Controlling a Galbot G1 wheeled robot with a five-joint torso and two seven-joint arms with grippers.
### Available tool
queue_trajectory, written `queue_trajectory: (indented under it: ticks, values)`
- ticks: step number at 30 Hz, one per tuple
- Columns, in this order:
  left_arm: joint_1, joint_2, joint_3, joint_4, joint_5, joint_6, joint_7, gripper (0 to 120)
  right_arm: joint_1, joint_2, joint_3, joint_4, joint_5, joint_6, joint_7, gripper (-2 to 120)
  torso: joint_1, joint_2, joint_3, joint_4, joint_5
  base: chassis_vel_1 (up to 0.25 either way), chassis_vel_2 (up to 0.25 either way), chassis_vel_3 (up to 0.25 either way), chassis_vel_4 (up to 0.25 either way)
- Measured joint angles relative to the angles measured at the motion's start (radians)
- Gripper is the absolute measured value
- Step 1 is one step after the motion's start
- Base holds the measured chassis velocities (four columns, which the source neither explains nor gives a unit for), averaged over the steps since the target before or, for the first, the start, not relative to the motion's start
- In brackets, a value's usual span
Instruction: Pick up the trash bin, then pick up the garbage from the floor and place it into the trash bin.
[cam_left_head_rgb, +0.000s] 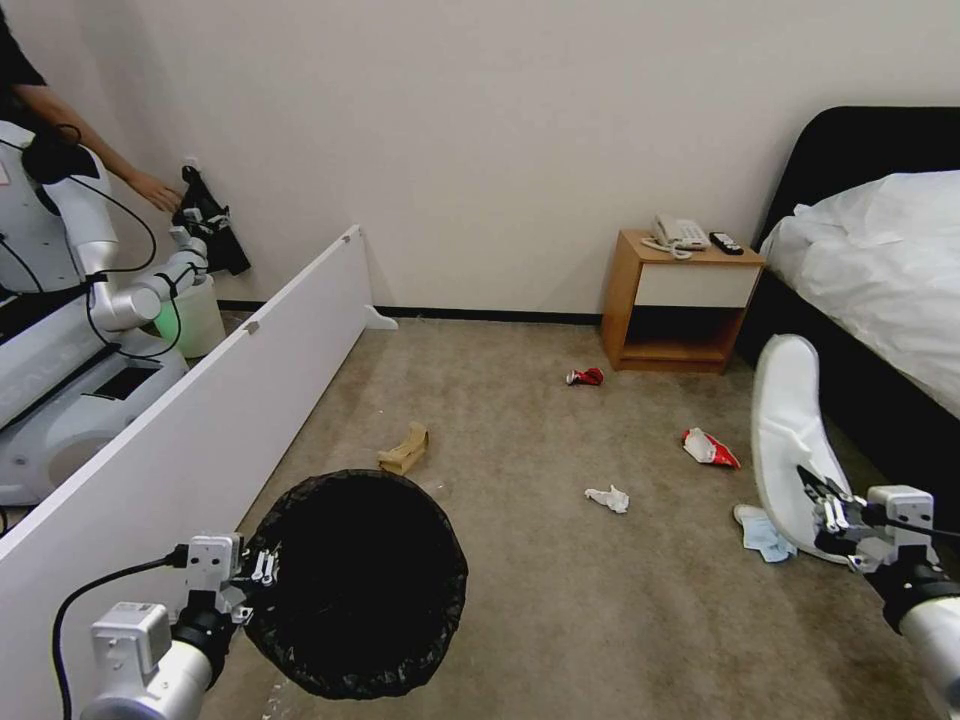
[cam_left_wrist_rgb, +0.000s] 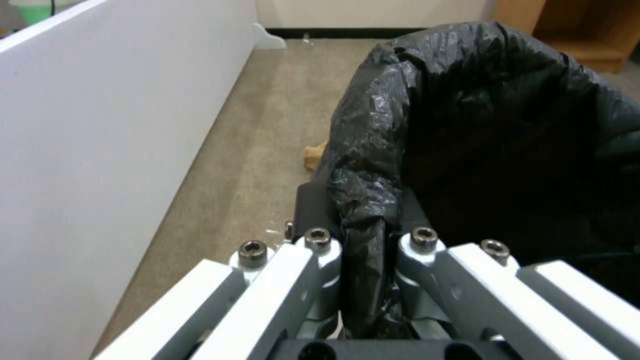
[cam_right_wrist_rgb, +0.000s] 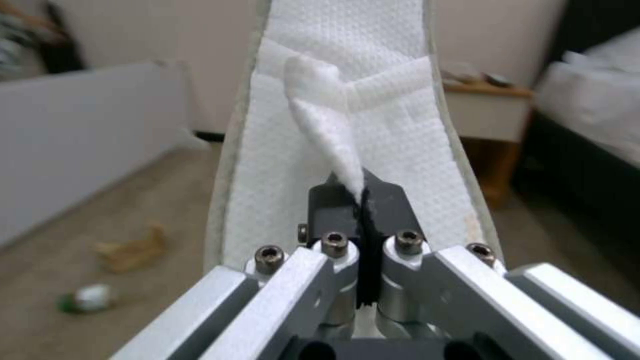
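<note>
Even, soft indoor light fills the room, bright enough that the plain cream wall (cam_left_head_rgb: 520, 130) shows no hard glare. Shadows are weak: a faint one lies under the wooden bedside cabinet (cam_left_head_rgb: 680, 300), and the inside of the round bin lined with crinkly black plastic (cam_left_head_rgb: 355, 580) reads as near-solid black. The head view keeps straight lines straight, as along the long white board (cam_left_head_rgb: 200, 430). In the right wrist view the white woven slipper (cam_right_wrist_rgb: 347, 115) is sharp nearby, while the beige-grey carpet floor (cam_right_wrist_rgb: 100, 210) beyond is blurred.
</note>
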Motion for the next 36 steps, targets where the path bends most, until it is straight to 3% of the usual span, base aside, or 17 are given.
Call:
queue_trajectory:
  ticks: [12,20,30,32,36]
  values:
    - [0.001,0.028,0.025,-0.003,-0.007,-0.027,0.008,4,0.159,-0.133,-0.141,-0.008,0.125,0.092,-0.104,0,0.0,0.0,0.0,0.0002,0.0001,0.0,0.0,0.0,0.0]
    - [-0.042,0.068,0.049,0.005,-0.046,-0.043,0.011,4,0.243,-0.233,-0.248,-0.04,0.152,0.145,-0.176,0,0.0,0.0,0.0,0.0001,0.0,0.0,0.0,0.0,0.0]
    - [-0.136,0.097,0.122,0.045,-0.075,-0.049,0.011,4,0.341,-0.244,-0.406,-0.133,0.103,0.219,-0.225,0,0.0,0.0,0.0,-0.0002,0.0001,0.0,0.0,0.0,0.0]
    - [-0.172,0.1,0.158,0.058,-0.082,-0.049,0.009,4,0.423,-0.241,-0.488,-0.157,0.106,0.226,-0.227,0,0.0,0.0,0.0,0.0002,0.0001,0.0,0.0,0.0,0.0]
    - [-0.196,0.097,0.173,0.065,-0.089,-0.045,0.004,4,0.499,-0.221,-0.571,-0.176,0.103,0.227,-0.226,0,0.0,0.0,0.0,0.0001,0.0,0.0,0.0,0.0,0.0]
